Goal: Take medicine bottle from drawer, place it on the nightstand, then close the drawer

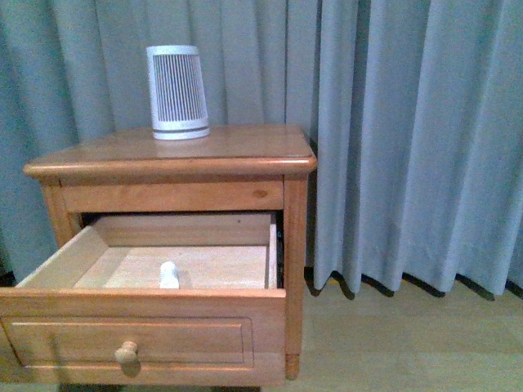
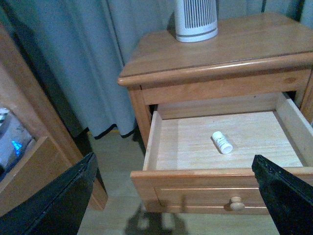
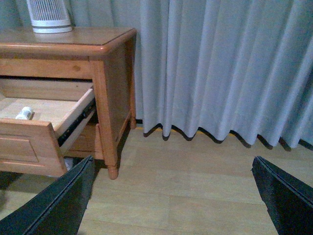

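Drawer [image 1: 204,306] open; medicine bottle [image 2: 222,142] inside, seemingly lying on side.

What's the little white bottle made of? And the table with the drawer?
The little bottle looks like white plastic: smooth, slightly glossy, same-coloured cap. The nightstand seems to be varnished wood: orange-brown, with grain, a knot and a soft shine. Inside, the drawer looks like paler, matte wood.
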Motion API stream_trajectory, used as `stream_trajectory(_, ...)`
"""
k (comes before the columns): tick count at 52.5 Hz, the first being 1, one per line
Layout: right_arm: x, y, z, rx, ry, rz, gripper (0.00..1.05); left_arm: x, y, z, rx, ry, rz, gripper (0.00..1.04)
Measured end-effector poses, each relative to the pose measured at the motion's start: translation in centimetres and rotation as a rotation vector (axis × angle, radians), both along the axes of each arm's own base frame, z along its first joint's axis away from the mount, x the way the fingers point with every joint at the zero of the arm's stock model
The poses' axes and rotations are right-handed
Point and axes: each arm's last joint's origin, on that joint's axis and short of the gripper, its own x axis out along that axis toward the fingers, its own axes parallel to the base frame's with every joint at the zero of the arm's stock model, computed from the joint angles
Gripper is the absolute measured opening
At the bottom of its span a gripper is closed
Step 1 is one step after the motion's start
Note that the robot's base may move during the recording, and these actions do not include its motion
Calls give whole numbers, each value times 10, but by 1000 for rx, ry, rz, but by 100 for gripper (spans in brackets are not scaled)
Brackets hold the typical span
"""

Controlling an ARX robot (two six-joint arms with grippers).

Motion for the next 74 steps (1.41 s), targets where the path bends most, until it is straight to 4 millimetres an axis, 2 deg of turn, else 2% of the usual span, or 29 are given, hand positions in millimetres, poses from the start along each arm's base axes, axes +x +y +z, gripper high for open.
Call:
stream_trajectory(3,0,0,0,0,0,0,98,-20,-1,1,-14,-9,14,98)
stream_trajectory(6,0,0,0,0,0,0,98,-50,-6,-5,-24,-16,29,98)
stream_trajectory(12,0,0,0,0,0,0,98,-79,-12,-16,-40,-61,30,98)
stream_trajectory(16,0,0,0,0,0,0,98,-84,-11,-25,-57,-69,37,98)
stream_trajectory(29,0,0,0,0,0,0,98,-83,-5,-77,-134,20,51,98)
stream_trajectory(33,0,0,0,0,0,0,98,-83,2,-94,-177,-55,-52,81)
stream_trajectory(40,0,0,0,0,0,0,98,-83,11,-107,-184,-80,-27,49)
stream_trajectory(46,0,0,0,0,0,0,98,-84,11,-107,-185,-84,-28,19)
stream_trajectory(51,0,0,0,0,0,0,98,-84,11,-107,-188,-84,-28,3)
stream_trajectory(69,0,0,0,0,0,0,98,-84,11,-107,-188,-84,-28,3)
stream_trajectory(74,0,0,0,0,0,-1,98,-84,11,-107,-189,-84,-28,20)
